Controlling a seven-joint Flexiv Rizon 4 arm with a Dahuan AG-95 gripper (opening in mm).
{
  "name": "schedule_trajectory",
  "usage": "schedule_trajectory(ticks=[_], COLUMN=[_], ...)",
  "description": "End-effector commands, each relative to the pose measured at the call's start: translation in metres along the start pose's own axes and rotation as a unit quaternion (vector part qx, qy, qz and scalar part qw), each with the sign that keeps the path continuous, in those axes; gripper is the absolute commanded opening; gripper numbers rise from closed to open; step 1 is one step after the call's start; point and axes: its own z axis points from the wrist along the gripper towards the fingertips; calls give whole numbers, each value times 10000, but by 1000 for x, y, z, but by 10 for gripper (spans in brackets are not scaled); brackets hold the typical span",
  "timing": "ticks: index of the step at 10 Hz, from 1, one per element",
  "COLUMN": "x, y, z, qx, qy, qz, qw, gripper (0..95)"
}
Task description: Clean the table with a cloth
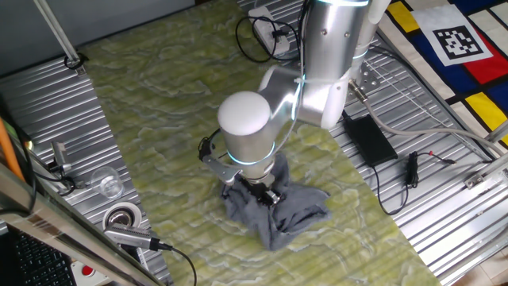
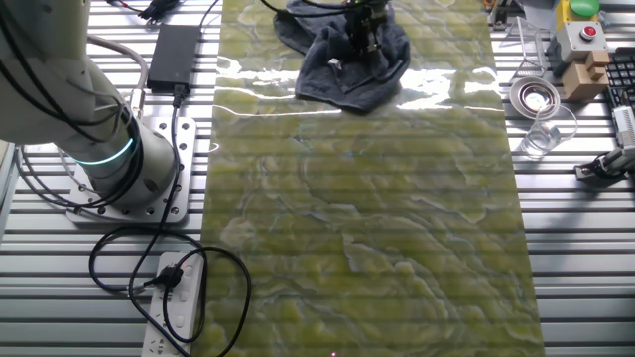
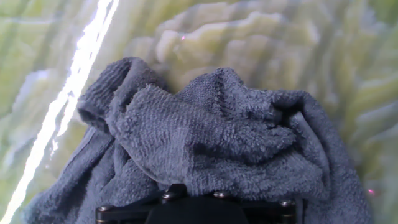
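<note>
Pressing my gripper down into the bunched-up cloth at one end of the table, seemingly pinching it, I should next drag it across the long bare part.

Black power brick on the ribbed metal panel, white power strip with black cable, clear glass, tape roll, red-button box, printed marker card
</note>
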Motion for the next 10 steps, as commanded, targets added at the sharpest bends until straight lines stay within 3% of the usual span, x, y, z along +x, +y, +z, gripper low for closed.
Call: schedule_trajectory(ticks=[1,10], x=[-10,-92], y=[-5,-43], z=[-5,-16], qx=[-7,17], qy=[54,85], qz=[-40,-67], qw=[10000,9999], gripper=[0,0])
